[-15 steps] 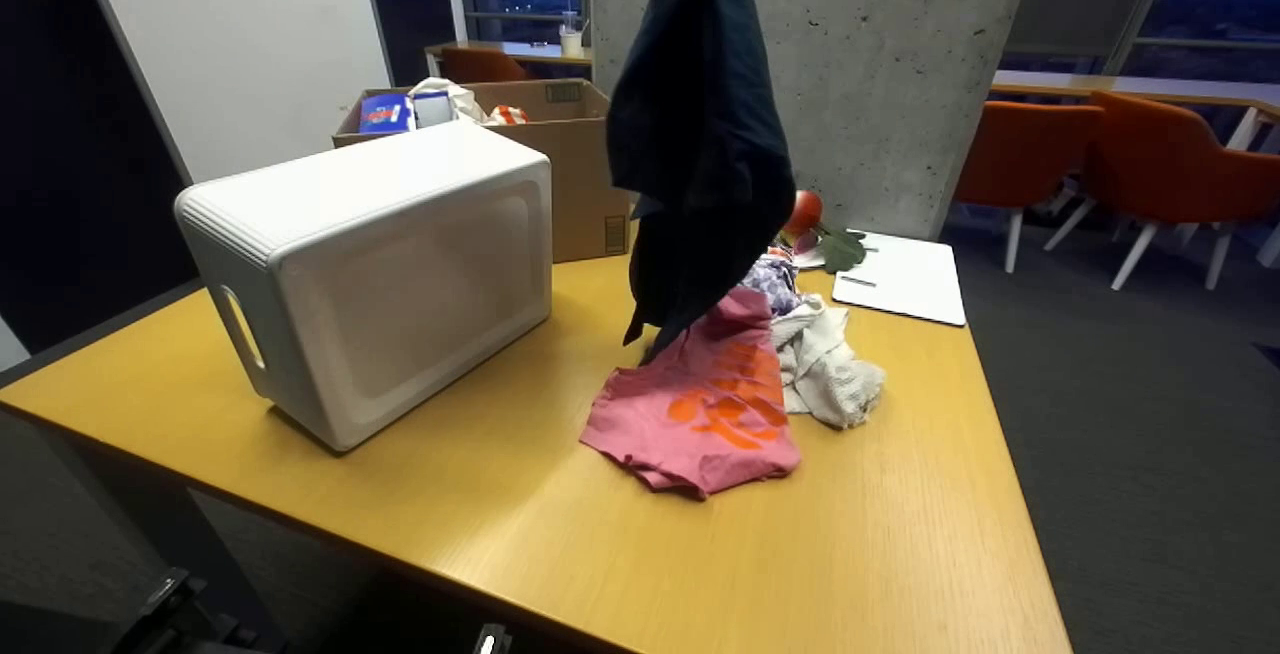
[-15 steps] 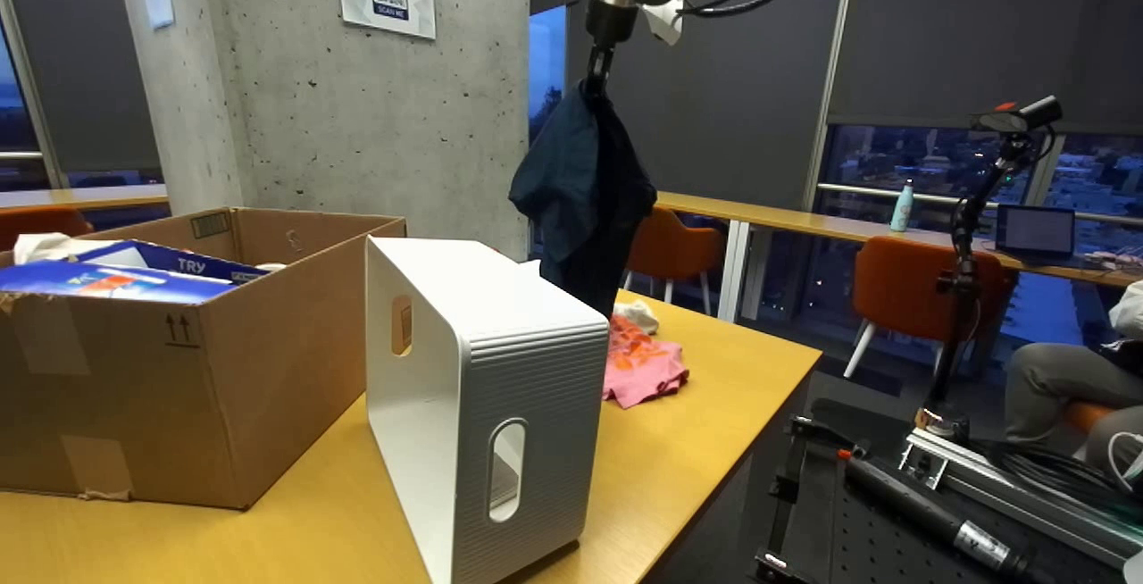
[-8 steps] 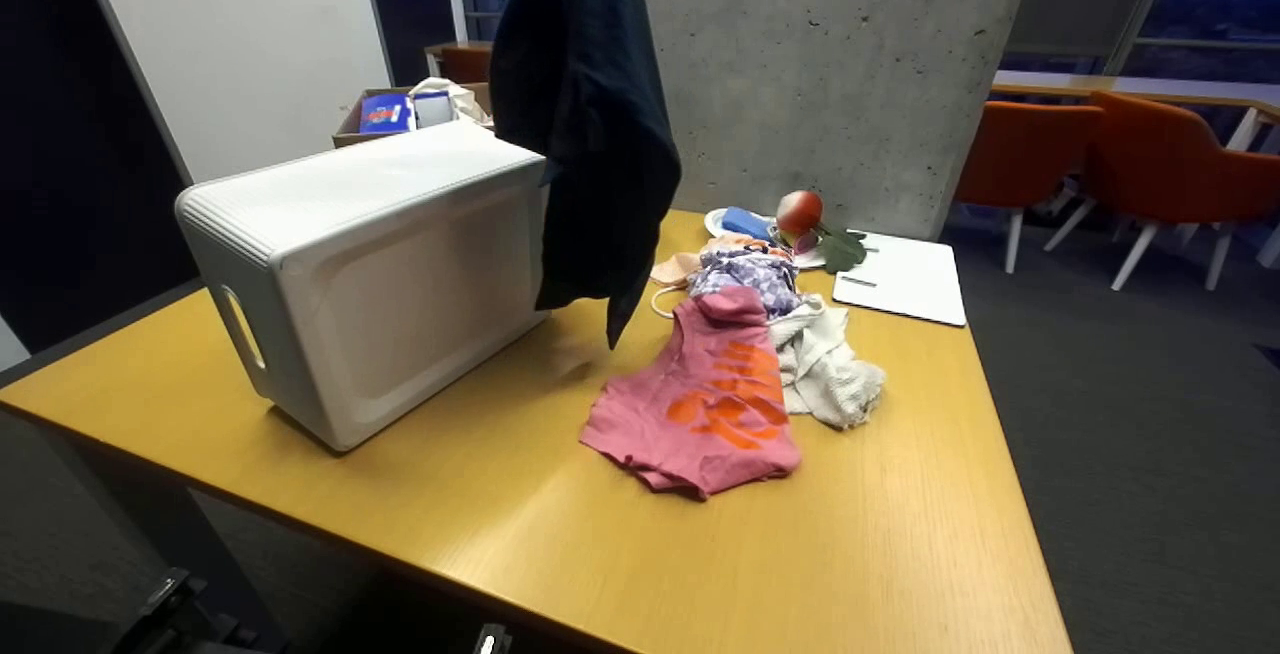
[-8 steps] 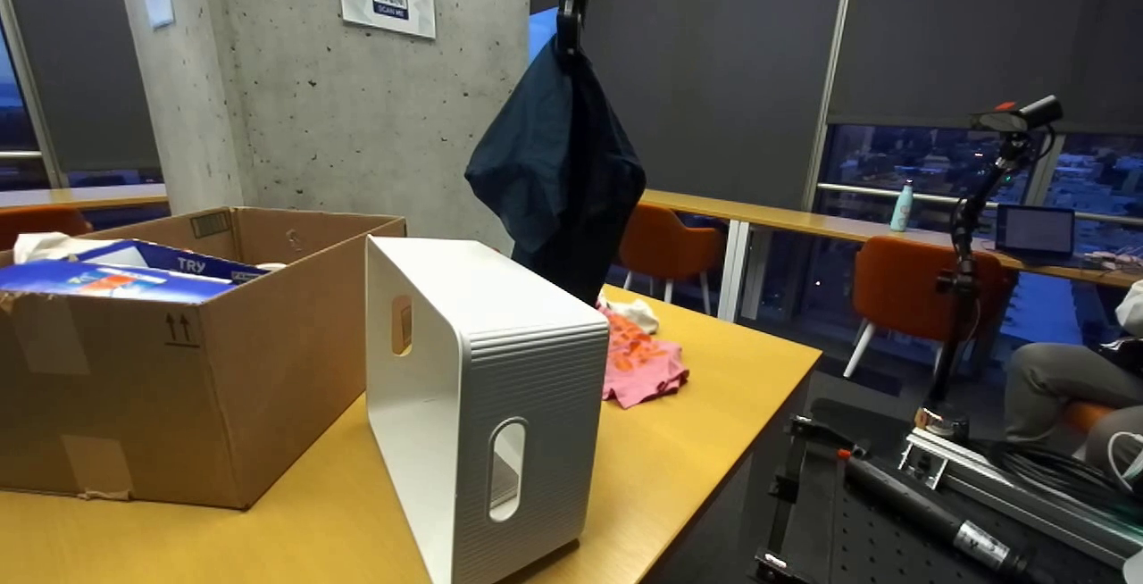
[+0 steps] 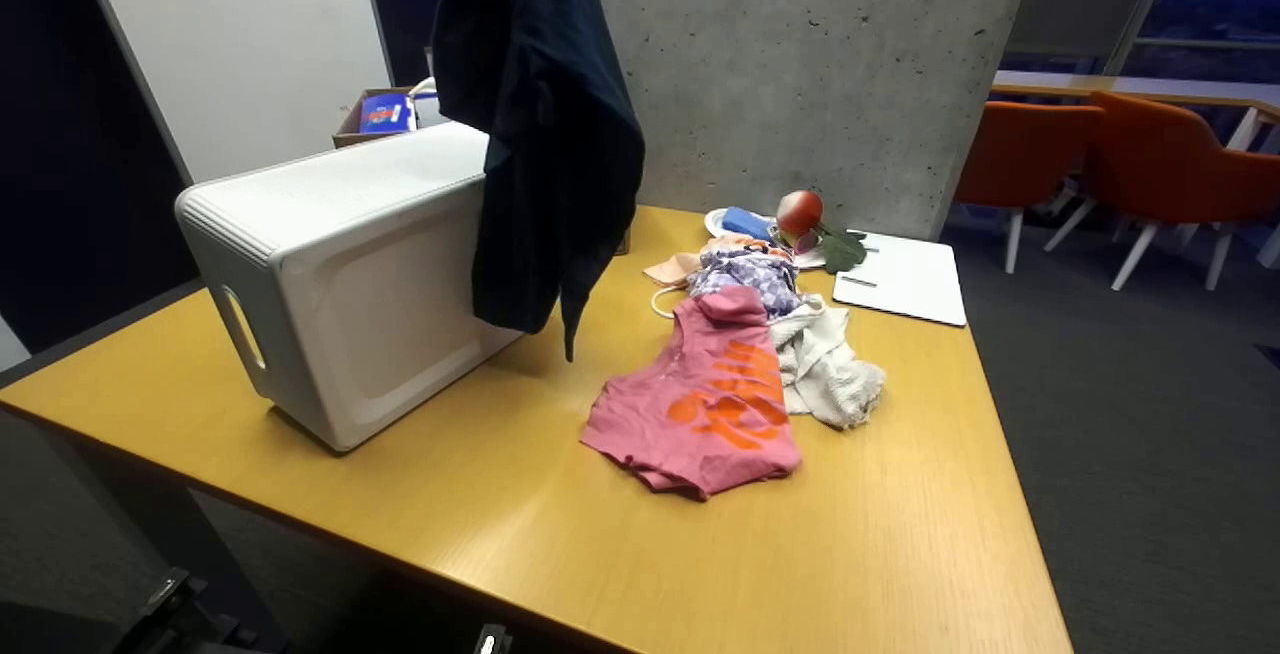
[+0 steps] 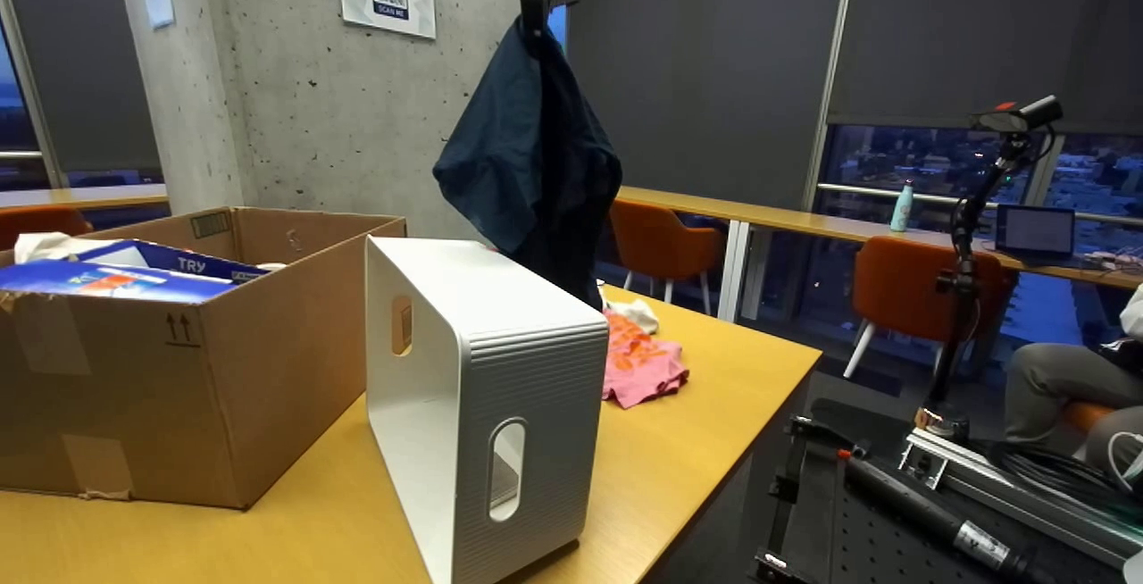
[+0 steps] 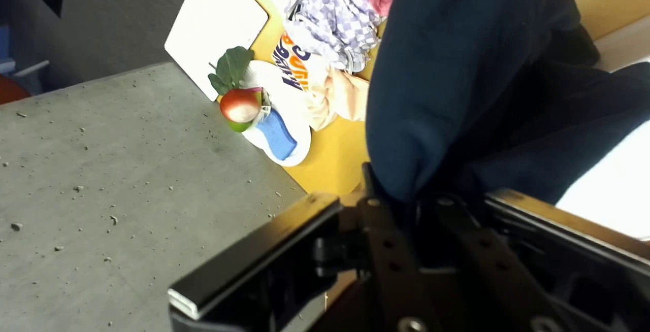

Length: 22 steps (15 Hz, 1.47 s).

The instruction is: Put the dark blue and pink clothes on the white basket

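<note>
My gripper (image 6: 536,17) is shut on a dark blue garment (image 6: 536,155) and holds it up in the air. The garment hangs in long folds and fills much of the wrist view (image 7: 452,68), below the fingers (image 7: 406,197). In an exterior view the garment (image 5: 560,144) hangs in front of one end of the white basket (image 5: 390,304); the gripper is out of that frame. The basket stands on its side on the table, its open side toward the cardboard box in an exterior view (image 6: 536,405). The pink garment (image 5: 690,424) with orange print lies flat on the table.
A cardboard box (image 6: 295,370) with packages stands beside the basket. Behind the pink garment lie a white cloth (image 5: 830,364), a purple checkered cloth (image 5: 750,279) and a peach cloth (image 7: 345,93). A plate (image 7: 299,154), a red-and-white toy vegetable (image 5: 800,212) and a whiteboard (image 5: 905,279) lie near the concrete pillar.
The gripper and the dark blue garment have moved left in both exterior views, toward the basket, and higher. The garment has come off the pink one. The basket and pink garment have not moved.
</note>
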Each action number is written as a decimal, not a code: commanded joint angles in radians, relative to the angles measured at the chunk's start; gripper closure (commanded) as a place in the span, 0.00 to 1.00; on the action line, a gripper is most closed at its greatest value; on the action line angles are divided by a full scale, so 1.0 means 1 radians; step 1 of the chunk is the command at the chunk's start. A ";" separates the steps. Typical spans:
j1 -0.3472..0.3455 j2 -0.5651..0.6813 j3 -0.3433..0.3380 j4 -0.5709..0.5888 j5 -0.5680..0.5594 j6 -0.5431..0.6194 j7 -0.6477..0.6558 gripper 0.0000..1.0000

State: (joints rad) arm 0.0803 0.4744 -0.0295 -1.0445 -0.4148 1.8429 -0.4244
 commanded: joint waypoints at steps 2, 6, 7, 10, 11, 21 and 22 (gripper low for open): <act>-0.001 0.146 0.012 0.147 0.016 0.074 -0.018 0.97; 0.001 0.163 0.052 0.186 0.052 0.177 -0.030 0.97; -0.002 0.164 0.068 0.193 0.069 0.184 -0.039 0.97; -0.001 0.157 0.126 0.219 0.145 0.174 -0.075 0.97; -0.001 0.161 0.142 0.226 0.164 0.181 -0.088 0.97; 0.011 0.186 0.251 0.212 0.218 0.116 -0.154 0.96; 0.015 0.187 0.261 0.208 0.219 0.102 -0.160 0.65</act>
State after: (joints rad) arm 0.0905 0.6551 0.2031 -0.8511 -0.2249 1.9869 -0.5429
